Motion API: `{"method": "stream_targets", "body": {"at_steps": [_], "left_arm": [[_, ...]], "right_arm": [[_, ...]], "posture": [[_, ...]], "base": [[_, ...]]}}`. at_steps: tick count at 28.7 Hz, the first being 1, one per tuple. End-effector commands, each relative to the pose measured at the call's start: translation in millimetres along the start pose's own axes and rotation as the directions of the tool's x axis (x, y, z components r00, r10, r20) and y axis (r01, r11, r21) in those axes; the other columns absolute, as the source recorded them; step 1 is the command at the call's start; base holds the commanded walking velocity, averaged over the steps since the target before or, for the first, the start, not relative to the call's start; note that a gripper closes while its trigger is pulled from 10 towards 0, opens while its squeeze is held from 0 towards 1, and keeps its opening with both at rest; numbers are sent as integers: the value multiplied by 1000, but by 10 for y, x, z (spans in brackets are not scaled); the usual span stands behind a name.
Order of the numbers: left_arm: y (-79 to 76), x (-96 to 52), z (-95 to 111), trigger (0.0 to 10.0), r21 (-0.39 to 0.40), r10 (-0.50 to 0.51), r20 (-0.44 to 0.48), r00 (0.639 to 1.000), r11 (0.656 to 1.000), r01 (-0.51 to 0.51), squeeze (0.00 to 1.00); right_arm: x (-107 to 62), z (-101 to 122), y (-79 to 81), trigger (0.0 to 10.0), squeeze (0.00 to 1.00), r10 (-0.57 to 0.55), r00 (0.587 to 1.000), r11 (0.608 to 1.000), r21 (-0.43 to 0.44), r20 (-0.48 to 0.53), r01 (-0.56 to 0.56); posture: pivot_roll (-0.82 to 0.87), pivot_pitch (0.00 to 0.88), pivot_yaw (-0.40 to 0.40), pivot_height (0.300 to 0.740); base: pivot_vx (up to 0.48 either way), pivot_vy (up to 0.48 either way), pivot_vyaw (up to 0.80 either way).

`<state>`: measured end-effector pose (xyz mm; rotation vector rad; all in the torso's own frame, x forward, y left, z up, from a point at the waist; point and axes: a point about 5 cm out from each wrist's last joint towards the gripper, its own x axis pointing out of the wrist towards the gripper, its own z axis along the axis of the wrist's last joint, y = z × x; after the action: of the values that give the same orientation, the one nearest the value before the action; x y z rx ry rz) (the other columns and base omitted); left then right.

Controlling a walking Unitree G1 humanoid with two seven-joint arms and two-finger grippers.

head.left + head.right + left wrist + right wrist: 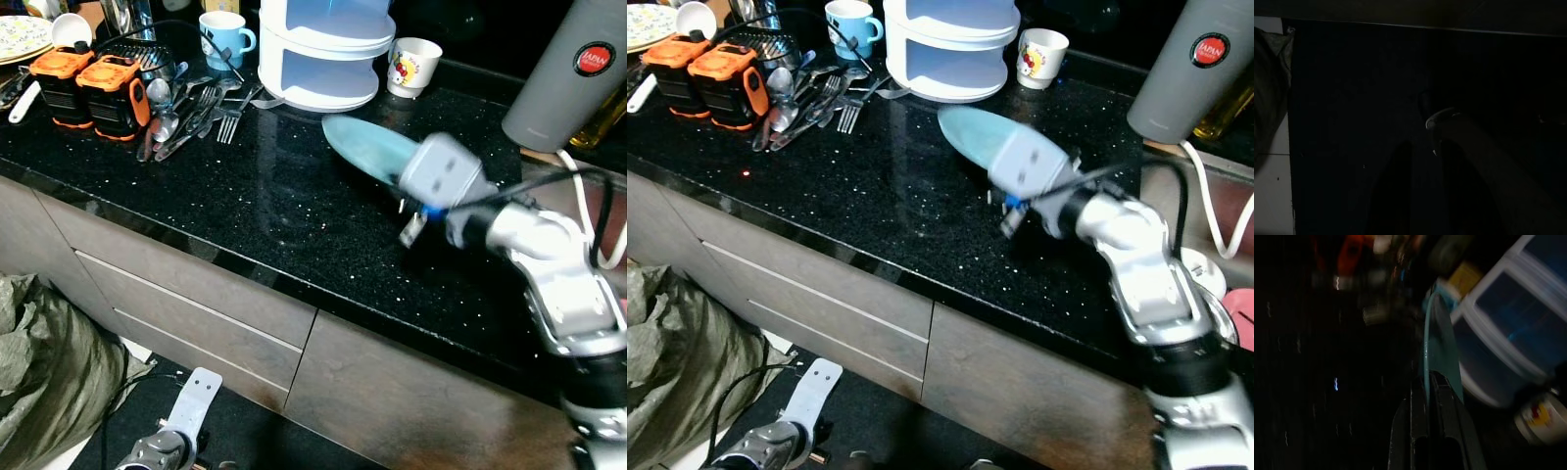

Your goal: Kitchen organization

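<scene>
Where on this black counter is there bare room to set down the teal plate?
The right gripper holds the teal plate by its rim. Bare counter lies between the cutlery pile, the white tiered rack and the front edge. The back left is crowded with orange battery packs and a blue mug.

The right arm [549, 264] reached in from the near right, bent at the elbow, its wrist turned toward the far left. The right gripper [1430, 382] had its jaws pinched together on a thin edge. The left arm [181, 426] hung idle low at the near left.
</scene>
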<state>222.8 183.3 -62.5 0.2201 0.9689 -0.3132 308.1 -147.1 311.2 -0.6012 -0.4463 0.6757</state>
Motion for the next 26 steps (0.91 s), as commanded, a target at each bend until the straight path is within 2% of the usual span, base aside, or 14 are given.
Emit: {"method": "stream_targets", "body": {"at_steps": [1, 2, 7, 8, 10, 13, 15, 16, 17, 20, 23, 26], "left_arm": [[-28, -1, -71, 10000, 6, -10, -21, 1000, 1000, 10, 0], [-28, -1, -71, 10000, 6, -10, -21, 1000, 1000, 10, 0], [-25, -1, -70, 10000, 8, -9, -21, 1000, 1000, 9, 0], [-25, -1, -70, 10000, 8, -9, -21, 1000, 1000, 9, 0], [-22, -2, -71, 10000, 10, -9, -23, 1000, 1000, 9, 0], [-21, -2, -71, 10000, 11, -9, -23, 1000, 1000, 9, 0], [-21, -2, -72, 10000, 12, -9, -24, 1000, 1000, 9, 0], [-21, -2, -72, 10000, 12, -9, -24, 1000, 1000, 9, 0], [-21, -2, -72, 10000, 13, -9, -24, 1000, 1000, 10, 0], [-23, -2, -75, 10000, 13, -11, -26, 1000, 1000, 11, 0], [-25, -2, -77, 10000, 13, -13, -27, 1000, 1000, 13, 0], [-53, -2, -93, 10000, -1, -59, -43, 997, 998, 59, 0]], "right_arm": [[-20, 156, -92, 0, 0, -61, 992, 994, 98, 111, 50], [-20, 156, -92, 0, 0, -61, 992, 994, 98, 111, 50], [-66, 296, -209, 0, 0, -141, 956, 954, 292, 257, 63], [-66, 296, -209, 0, 0, -141, 956, 954, 292, 257, 63], [-111, 335, -230, 0, 0, -179, 925, 901, 433, 335, 18], [-117, 341, -229, 0, 0, -192, 916, 882, 471, 352, 4], [-152, 313, -263, 0, 0, -260, 897, 818, 575, 357, 8], [-152, 313, -263, 0, 0, -260, 897, 818, 575, 357, 8], [-168, 286, -276, 0, 0, -281, 896, 793, 609, 344, 14], [-185, 191, -243, 0, 0, -285, 910, 756, 654, 300, 21], [-187, 164, -226, 0, 0, -283, 915, 750, 661, 286, 26], [-215, 116, -231, 0, 0, -295, 922, 736, 675, 251, 52]], "posture": [[23, 135, -36, 740], [23, 135, -36, 740], [23, 136, -35, 740], [23, 136, -35, 740], [21, 134, -35, 740], [21, 133, -35, 740], [21, 133, -35, 740], [21, 133, -35, 740], [21, 128, -36, 740], [20, 124, -34, 740], [20, 124, -34, 740], [16, 122, -31, 740]], "base": [[0, 0, 0], [0, 0, 0], [0, 0, 0], [0, 0, 0], [0, 0, 0], [0, 0, 0], [0, 0, 0], [0, 0, 0], [0, 0, 0], [0, 0, -800], [0, 0, -800], [0, 0, -800]]}}
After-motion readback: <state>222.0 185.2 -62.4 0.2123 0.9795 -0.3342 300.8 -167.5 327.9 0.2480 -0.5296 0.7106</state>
